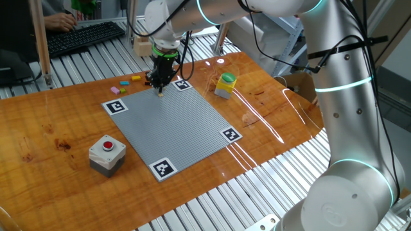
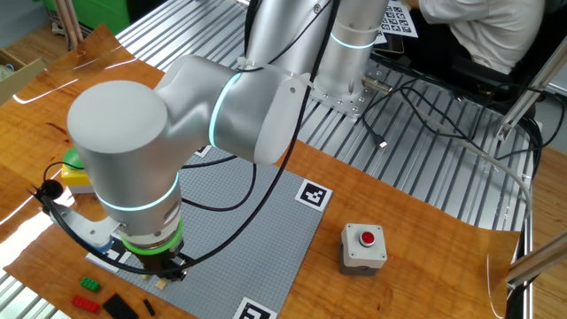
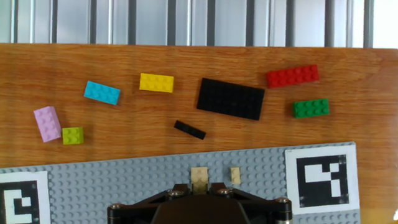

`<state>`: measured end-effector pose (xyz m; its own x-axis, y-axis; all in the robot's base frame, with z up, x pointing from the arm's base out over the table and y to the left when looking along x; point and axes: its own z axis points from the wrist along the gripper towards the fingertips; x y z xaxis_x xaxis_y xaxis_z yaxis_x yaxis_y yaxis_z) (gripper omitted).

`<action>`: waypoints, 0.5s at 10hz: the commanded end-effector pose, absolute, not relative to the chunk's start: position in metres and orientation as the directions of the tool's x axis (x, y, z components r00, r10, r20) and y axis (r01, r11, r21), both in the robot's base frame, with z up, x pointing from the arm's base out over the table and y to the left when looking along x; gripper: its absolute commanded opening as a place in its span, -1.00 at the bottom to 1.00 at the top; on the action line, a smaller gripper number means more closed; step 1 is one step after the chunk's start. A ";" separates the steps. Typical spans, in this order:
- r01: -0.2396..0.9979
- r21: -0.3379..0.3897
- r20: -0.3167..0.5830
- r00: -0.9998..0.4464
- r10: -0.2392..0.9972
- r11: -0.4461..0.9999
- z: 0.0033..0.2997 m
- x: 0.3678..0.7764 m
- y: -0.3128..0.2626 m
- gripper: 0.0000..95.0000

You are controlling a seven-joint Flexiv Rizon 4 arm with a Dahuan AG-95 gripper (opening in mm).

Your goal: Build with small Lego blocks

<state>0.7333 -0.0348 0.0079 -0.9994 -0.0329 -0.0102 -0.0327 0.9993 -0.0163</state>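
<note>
A robot gripper (image 3: 200,186) points straight down at the far edge of a grey studded baseplate (image 3: 124,180), its fingers closed on a tan Lego brick (image 3: 199,177) resting on the plate. A second, narrower tan brick (image 3: 236,175) sits just beside it. Loose bricks lie on the wooden table (image 3: 124,137) beyond: pink (image 3: 47,123), cyan (image 3: 102,93), yellow (image 3: 157,83), black (image 3: 231,98), red (image 3: 293,76), green (image 3: 311,108).

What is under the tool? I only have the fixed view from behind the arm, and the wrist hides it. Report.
Observer: The tool is closed on a tan brick on the grey baseplate.
Operator: Tell me what's beside it.
Observer: A smaller tan piece, just right in the hand view, not touching.
Operator: List loose bricks outside my frame.
Observer: A cyan brick, yellow brick, pink brick and lime brick, on the wood beyond the plate.
</note>
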 end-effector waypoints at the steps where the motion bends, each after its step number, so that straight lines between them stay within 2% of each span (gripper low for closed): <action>1: -0.022 -0.019 -0.010 -1.000 -0.022 1.000 0.008 0.733 -0.036 -0.20; 5: -0.019 -0.020 -0.010 -1.000 -0.019 1.000 0.007 0.733 -0.036 -0.20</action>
<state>0.7327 -0.0356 0.0070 -0.9997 -0.0206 -0.0095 -0.0204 0.9996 -0.0196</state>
